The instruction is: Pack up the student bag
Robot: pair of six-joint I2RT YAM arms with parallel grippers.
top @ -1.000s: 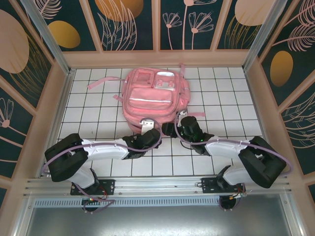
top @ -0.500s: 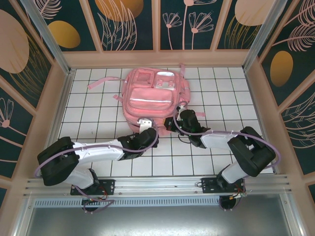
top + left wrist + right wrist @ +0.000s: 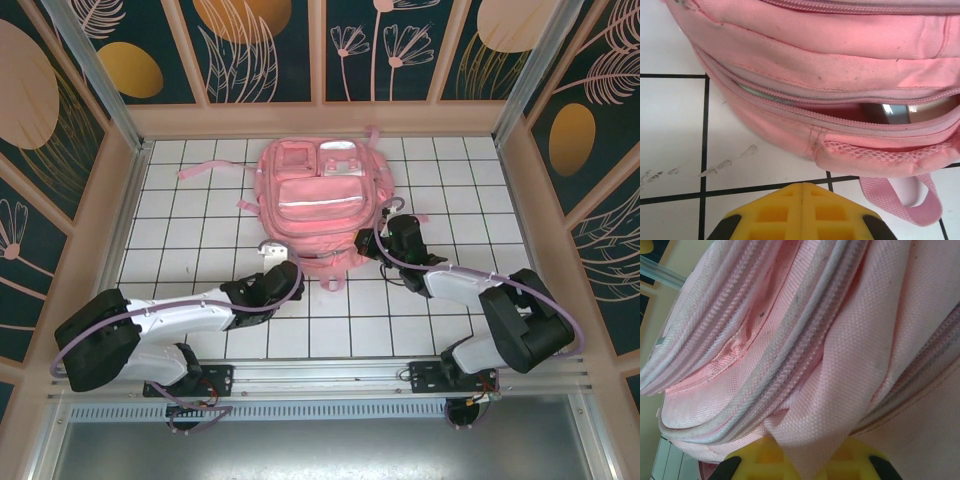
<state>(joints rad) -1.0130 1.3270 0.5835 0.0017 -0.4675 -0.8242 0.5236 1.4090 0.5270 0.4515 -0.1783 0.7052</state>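
- Now, the student bag (image 3: pixel 318 195) lies flat toward the back of the white-tiled desk (image 3: pixel 200 230). It is light pink, front side up, with zip pockets and a pale reflective strip (image 3: pixel 318 203) across the middle.
- Thin pink straps (image 3: pixel 205 167) trail out over the tiles on its left.
- Up close in the left wrist view, the near zip (image 3: pixel 850 116) gapes a little. Something pale glints inside, though what it is I cannot tell. A pink loop (image 3: pixel 905 197) hangs from the bottom edge onto the tiles.
- A second ago the bag sat slightly askew; it now lies squarer and a touch farther back and to the right.
- The right tool (image 3: pixel 375 237) has left the bag's near-right corner and climbed its right side. Its fingers, half spread then, are now pressed together on a fold of the bag's fabric, which the right wrist view shows pinched between the yellow pads (image 3: pixel 760 460).
- The left tool (image 3: pixel 272 250) has slid off the bag's near edge and now sits just beside the near-left corner, its yellow fingers (image 3: pixel 775 215) pressed together with nothing between them.
- Both arms reach low and forward over the desk, with the left elbow swung farther out to the left than before.
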